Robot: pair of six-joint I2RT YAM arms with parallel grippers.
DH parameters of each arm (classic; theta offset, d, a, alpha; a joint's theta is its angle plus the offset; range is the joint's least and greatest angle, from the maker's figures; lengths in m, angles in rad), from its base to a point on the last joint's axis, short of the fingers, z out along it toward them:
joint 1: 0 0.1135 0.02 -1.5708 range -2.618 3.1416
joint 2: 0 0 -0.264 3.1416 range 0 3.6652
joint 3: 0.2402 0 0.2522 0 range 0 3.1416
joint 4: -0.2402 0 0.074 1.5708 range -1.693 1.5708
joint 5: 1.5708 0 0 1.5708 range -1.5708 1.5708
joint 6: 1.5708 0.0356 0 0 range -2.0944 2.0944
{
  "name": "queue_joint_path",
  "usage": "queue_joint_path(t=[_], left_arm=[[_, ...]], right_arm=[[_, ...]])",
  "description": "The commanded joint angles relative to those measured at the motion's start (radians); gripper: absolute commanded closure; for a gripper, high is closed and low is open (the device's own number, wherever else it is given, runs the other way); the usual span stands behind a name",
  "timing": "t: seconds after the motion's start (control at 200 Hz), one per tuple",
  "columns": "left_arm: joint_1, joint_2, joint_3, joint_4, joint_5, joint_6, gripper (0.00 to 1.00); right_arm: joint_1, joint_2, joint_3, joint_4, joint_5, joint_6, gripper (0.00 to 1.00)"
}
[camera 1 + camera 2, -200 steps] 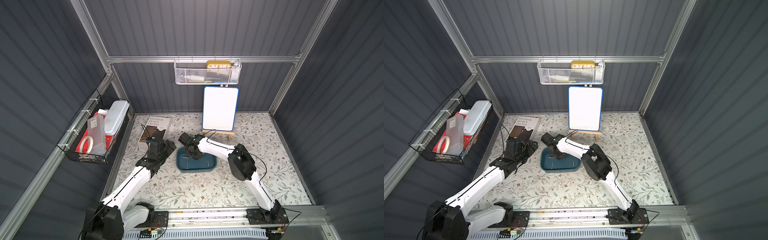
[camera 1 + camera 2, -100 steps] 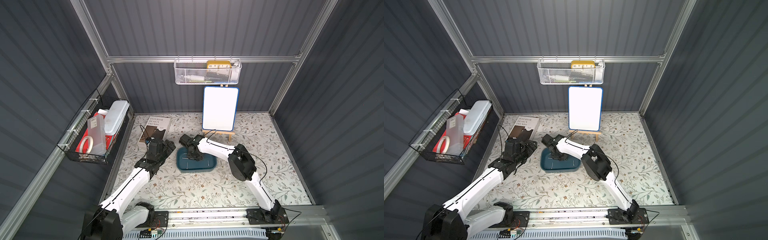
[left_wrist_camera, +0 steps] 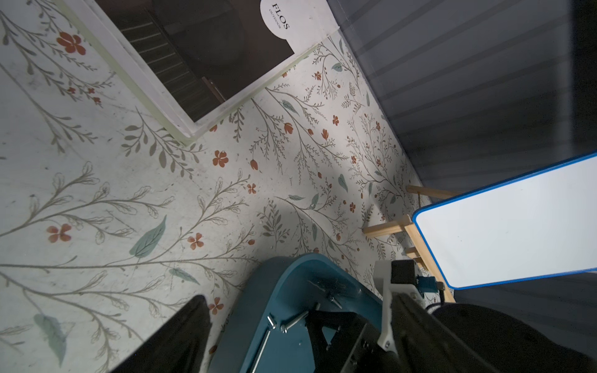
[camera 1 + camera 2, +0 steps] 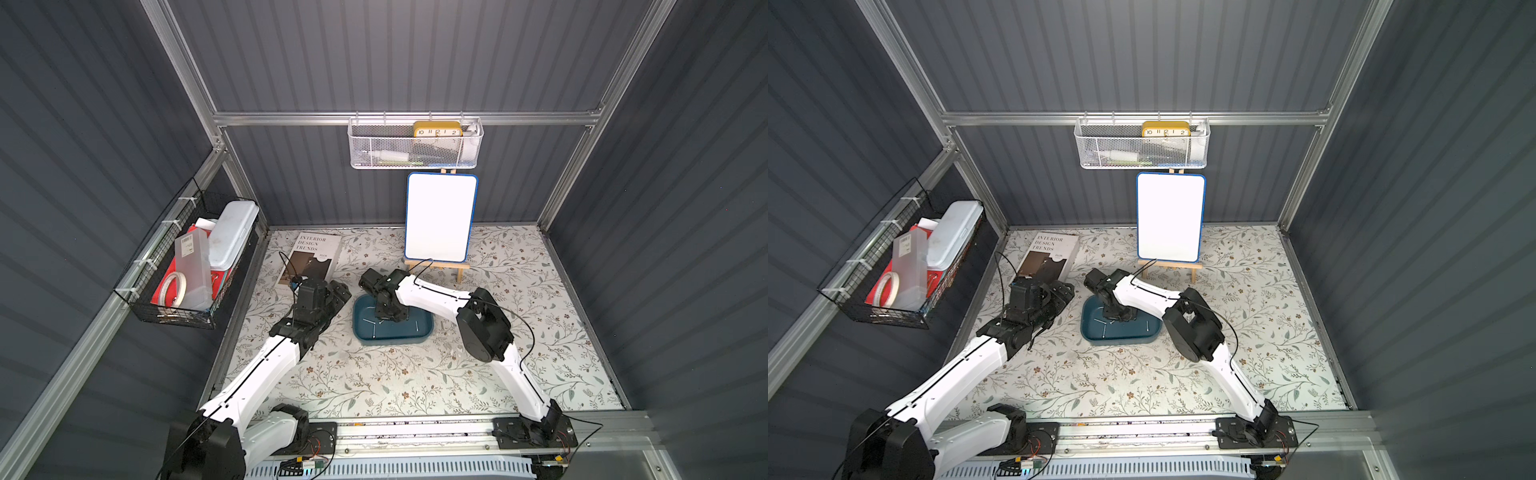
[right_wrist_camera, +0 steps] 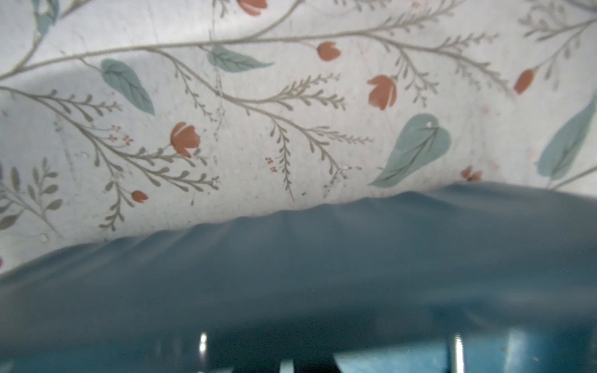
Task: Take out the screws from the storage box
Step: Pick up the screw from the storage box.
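The storage box (image 4: pixel 424 332) (image 4: pixel 1088 332) is a shallow teal tray on the floral mat in both top views. A few silvery screws (image 4: pixel 368 321) (image 4: pixel 1104 331) lie on its floor. My right gripper (image 4: pixel 386 316) (image 4: pixel 1117 316) points down inside the box, jaws shut. Its wrist view shows mostly the mat and the box wall, with the dark tips (image 5: pixel 307 366) at the bottom edge; whether a screw is pinched is hidden. My left gripper (image 4: pixel 337 291) (image 3: pixel 298 300) hovers open at the box's left end, holding nothing. Its view shows screws (image 3: pixel 292 321) beside the right gripper.
A magazine (image 4: pixel 311 257) lies at the back left, just behind the left gripper. A whiteboard on a wooden easel (image 4: pixel 440 220) stands behind the box. A black wire basket (image 4: pixel 183 266) hangs on the left wall and a white mesh basket (image 4: pixel 415 145) on the back wall.
My right gripper has stayed low in the storage box and its jaws have closed. The left arm has barely moved.
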Motion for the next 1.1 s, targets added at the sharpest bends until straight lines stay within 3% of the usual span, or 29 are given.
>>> queue_joint_path(t=[0.0,0.37,1.096], left_arm=[[0.004,-0.011,-0.013,-0.016,0.006,-0.013,0.09],[0.004,0.025,-0.009,-0.001,0.037,0.004,0.09],[0.004,0.070,-0.006,0.030,0.084,0.043,0.08]], right_arm=[[-0.025,0.060,-0.090,0.018,-0.069,0.009,0.97],[-0.061,-0.095,-0.149,0.086,-0.022,-0.052,1.00],[-0.057,-0.261,-0.203,0.074,-0.010,-0.091,1.00]])
